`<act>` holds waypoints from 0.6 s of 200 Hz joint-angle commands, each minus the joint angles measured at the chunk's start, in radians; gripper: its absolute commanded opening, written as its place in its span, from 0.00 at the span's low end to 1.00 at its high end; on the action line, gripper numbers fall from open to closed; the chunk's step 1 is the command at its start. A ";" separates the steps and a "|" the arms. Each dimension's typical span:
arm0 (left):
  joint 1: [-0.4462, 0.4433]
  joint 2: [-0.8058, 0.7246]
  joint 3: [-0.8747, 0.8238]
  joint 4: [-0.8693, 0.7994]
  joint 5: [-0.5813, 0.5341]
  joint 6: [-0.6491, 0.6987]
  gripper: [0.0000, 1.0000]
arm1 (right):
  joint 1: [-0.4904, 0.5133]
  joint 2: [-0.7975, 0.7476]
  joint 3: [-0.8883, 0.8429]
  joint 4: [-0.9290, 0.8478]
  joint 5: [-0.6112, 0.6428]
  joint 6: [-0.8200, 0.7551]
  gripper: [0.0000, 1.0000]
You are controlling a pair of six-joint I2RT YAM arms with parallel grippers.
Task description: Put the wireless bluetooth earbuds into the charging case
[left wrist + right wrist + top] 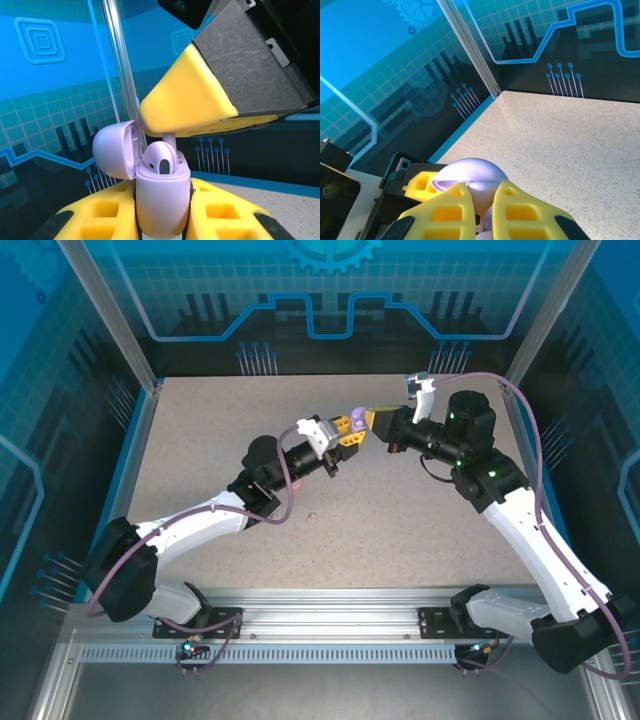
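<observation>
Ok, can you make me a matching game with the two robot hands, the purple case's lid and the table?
Things:
1. left gripper
2. right gripper
3. lid
4. table

States:
A. flipped open
B. speckled beige
C. shut on the purple case
D. pinching an earbud at the case's opening

Pairs: 1-C, 2-D, 3-A, 4-B
</observation>
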 commanded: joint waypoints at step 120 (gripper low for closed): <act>-0.004 0.003 0.027 0.038 -0.001 -0.012 0.00 | 0.029 -0.005 -0.003 -0.066 0.029 -0.029 0.35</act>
